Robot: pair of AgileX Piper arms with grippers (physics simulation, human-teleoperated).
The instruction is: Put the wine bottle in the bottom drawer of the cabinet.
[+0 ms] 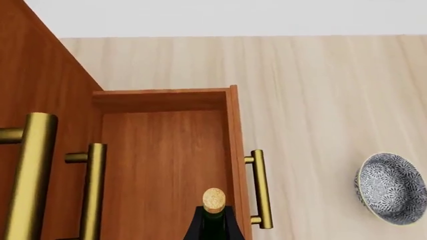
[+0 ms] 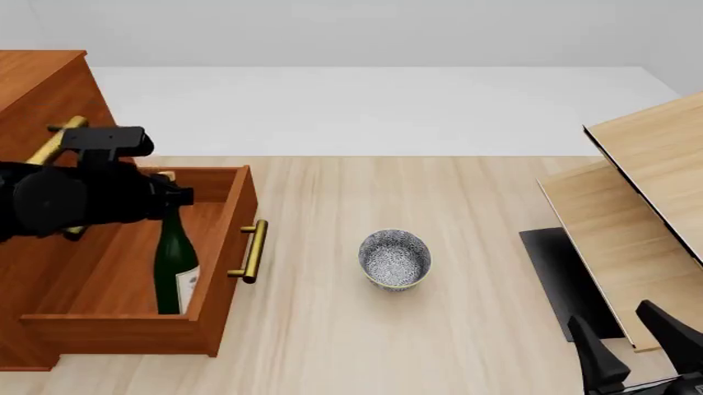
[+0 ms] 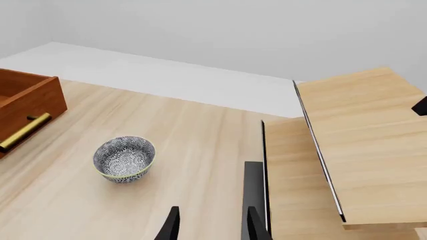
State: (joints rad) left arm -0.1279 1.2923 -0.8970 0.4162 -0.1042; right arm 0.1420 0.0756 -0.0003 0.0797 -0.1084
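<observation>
Left pincer clamped on wine bottle, bottom drawer open

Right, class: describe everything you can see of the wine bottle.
The wine bottle is slim, dark green glass with a white paper label low on its body. It stands upright inside the pulled-out bottom drawer, near the drawer's front wall. The left gripper covers its neck; the left wrist view shows its pale, cork-like top.

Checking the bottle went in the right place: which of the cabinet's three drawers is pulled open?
The bottom drawer, the lowest one: it juts out from the cabinet with the wine bottle standing inside; the two upper drawers stay shut.
</observation>
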